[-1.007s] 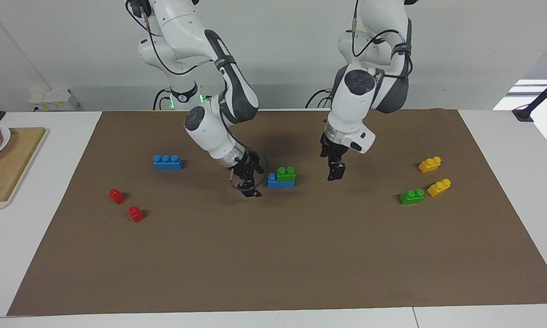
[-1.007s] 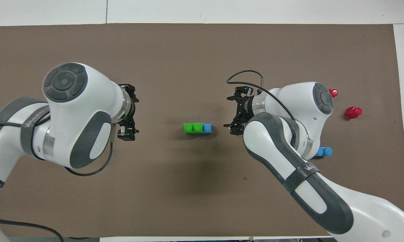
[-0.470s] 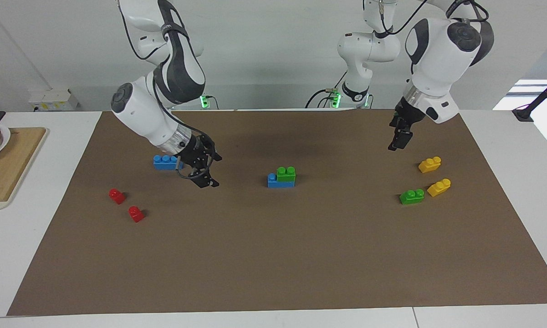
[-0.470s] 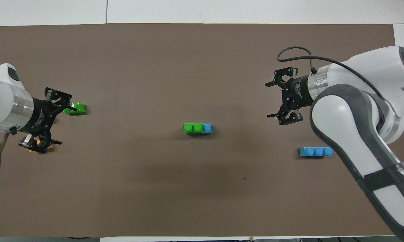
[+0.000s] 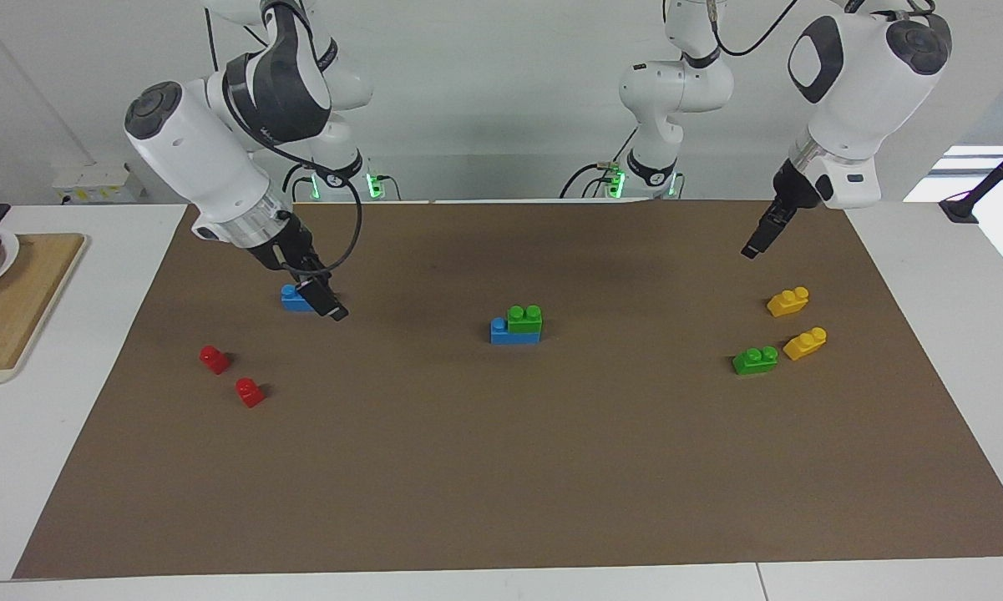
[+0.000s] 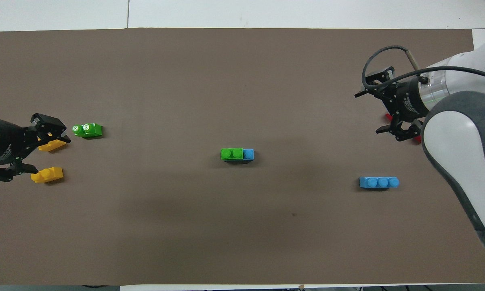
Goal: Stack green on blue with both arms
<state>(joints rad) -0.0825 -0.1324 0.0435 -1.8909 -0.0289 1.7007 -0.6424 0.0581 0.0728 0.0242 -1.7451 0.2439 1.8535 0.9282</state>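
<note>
Seen from across the table, the green brick [image 5: 524,318] sits on the blue brick [image 5: 514,330] mid-mat, long axes running between the arms' ends, studs up. From overhead, the left gripper [image 6: 32,147] gapes empty over the yellow bricks [image 6: 47,174], while the right gripper [image 6: 381,103] gapes empty over the red bricks [image 6: 388,117].

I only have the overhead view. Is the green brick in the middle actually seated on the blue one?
Observer: Yes. The green brick sits level on the blue brick, with one blue stud left bare.
Operator: Is the right hand touching anything?
Observer: No. The right hand hangs in the air and holds nothing.
Operator: And the left hand?
Observer: The left hand is raised well above the mat, clear of the yellow bricks.
</note>
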